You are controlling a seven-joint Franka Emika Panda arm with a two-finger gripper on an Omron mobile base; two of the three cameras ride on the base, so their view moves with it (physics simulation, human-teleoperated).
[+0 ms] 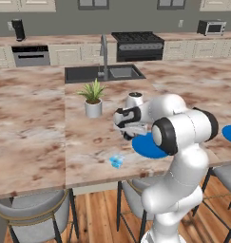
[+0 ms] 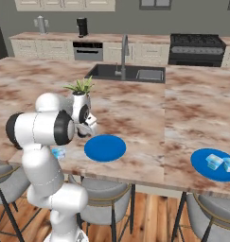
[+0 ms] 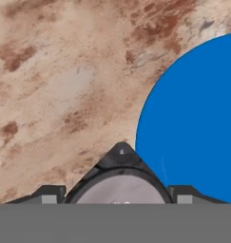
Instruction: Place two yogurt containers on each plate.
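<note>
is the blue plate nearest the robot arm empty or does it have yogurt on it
Empty. The near plate shows a bare blue surface; both containers visible on a plate sit on the far plate.

The long island counter [image 1: 36, 118] reads as polished stone, a smooth slab veined in cream and rust-brown, and the flat round bright blue plate [image 2: 105, 147] at the middle of the right base view is a plain, matt, unmarked disc, like its twin [image 2: 201, 166] at the lower right edge, where two small pale blue-and-white yogurt cups [image 2: 219, 162] look slightly translucent, like thin plastic. The robot's arm [image 1: 181, 142] has glossy white shells with dark matt joints. The floor [image 1: 95, 216] along the bottom shows warm, grained wooden planks, the stool seat [image 1: 29, 213] at lower left looks like grey cloth, and the recessed sink [image 1: 105, 73] in the upper middle is dark and smooth.
</note>
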